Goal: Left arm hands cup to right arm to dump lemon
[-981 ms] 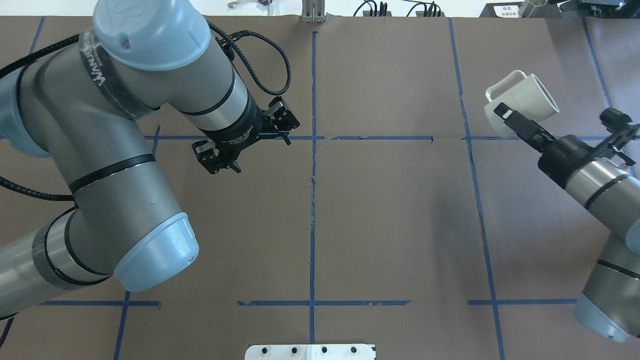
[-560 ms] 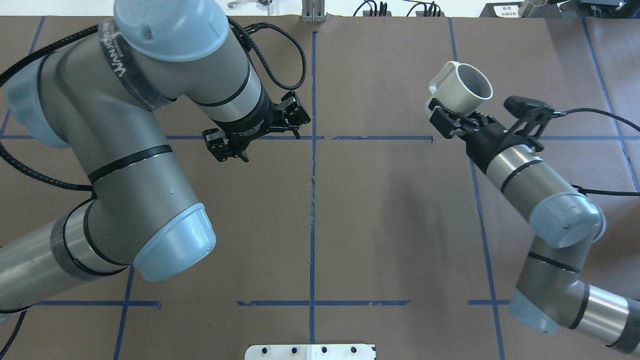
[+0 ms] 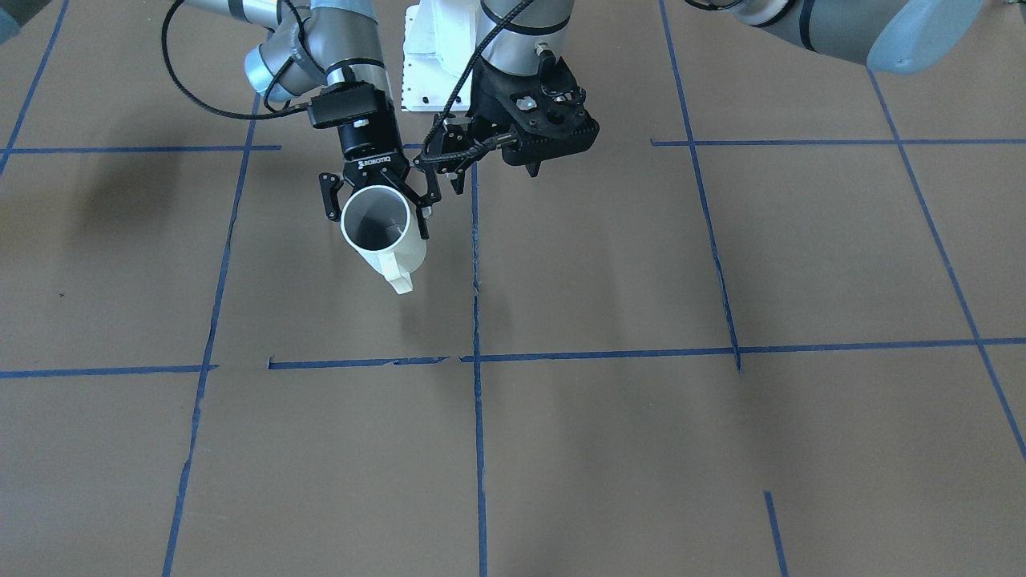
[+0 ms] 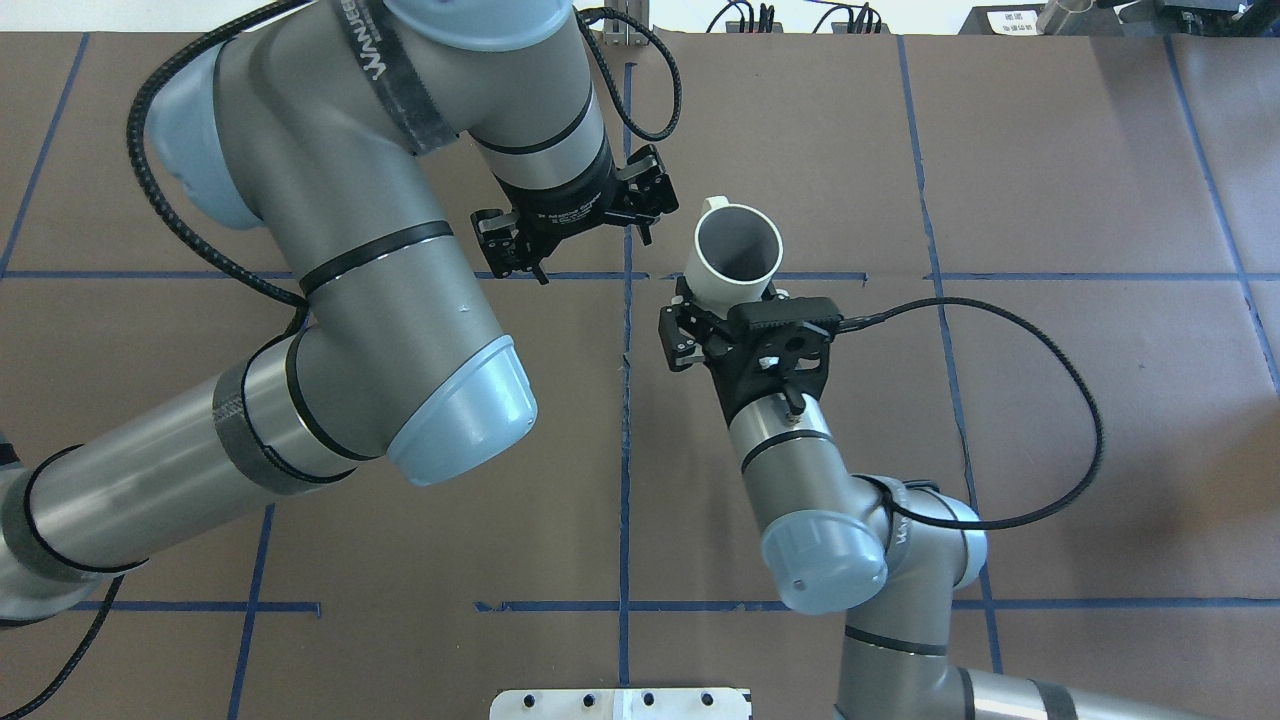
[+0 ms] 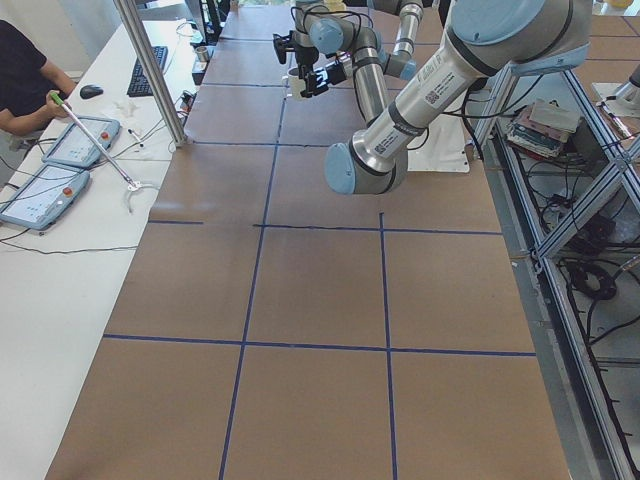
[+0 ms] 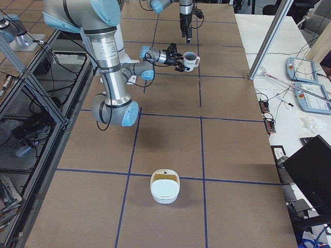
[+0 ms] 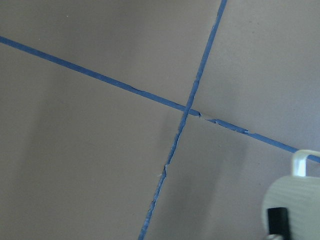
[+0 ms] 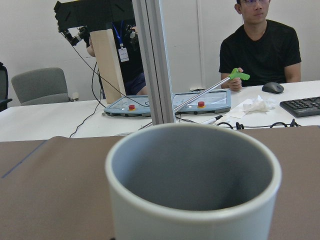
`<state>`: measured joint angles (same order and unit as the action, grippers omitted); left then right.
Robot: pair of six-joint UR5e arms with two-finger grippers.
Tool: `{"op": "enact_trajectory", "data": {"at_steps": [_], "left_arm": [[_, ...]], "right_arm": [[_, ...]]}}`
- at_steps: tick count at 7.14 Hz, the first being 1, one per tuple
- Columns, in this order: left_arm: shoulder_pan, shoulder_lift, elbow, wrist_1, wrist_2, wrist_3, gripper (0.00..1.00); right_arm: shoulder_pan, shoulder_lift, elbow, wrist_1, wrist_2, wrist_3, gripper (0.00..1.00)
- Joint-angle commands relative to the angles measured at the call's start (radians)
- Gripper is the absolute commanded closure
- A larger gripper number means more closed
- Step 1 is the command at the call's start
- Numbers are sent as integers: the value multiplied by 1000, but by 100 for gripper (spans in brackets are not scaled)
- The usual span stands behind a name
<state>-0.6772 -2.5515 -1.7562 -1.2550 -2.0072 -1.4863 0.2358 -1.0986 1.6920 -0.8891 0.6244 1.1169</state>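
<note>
My right gripper [image 4: 733, 292] is shut on the cup [image 4: 735, 248], a white mug held above the table near the centre, mouth up and handle pointing away from the robot. In the front view the ROBOTIQ fingers [image 3: 331, 200] clasp the cup [image 3: 383, 236] at its sides. Its grey inside looks empty there and in the right wrist view [image 8: 192, 172]. The lemon shows in no view. My left gripper [image 4: 594, 255] is open and empty, just left of the cup, and shows in the front view [image 3: 497, 172]. The cup's edge shows in the left wrist view [image 7: 295, 205].
The table [image 4: 800, 450] is brown with blue tape lines. A white bowl-like container [image 6: 165, 187] stands at the robot's side of the table and shows in the right view. Operators' control boxes [image 6: 300, 70] lie on the far white bench.
My right arm has carried the cup from the far right to the table's centre and turned it mouth up. My left arm has swung right, toward the cup, with its gripper still open.
</note>
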Motion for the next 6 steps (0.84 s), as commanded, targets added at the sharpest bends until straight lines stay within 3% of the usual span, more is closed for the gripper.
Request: {"op": "enact_trajectory", "data": {"at_steps": [1, 2, 6], "left_arm": [[-2, -70, 73, 6, -65, -5, 1], [-1, -111, 146, 8, -105, -6, 2], [1, -107, 158, 40, -113, -3, 8]], "right_arm": [[-36, 103, -116, -19, -86, -6, 64], [-36, 103, -117, -19, -87, -9, 64], [-33, 105, -114, -4, -89, -72, 62]]}}
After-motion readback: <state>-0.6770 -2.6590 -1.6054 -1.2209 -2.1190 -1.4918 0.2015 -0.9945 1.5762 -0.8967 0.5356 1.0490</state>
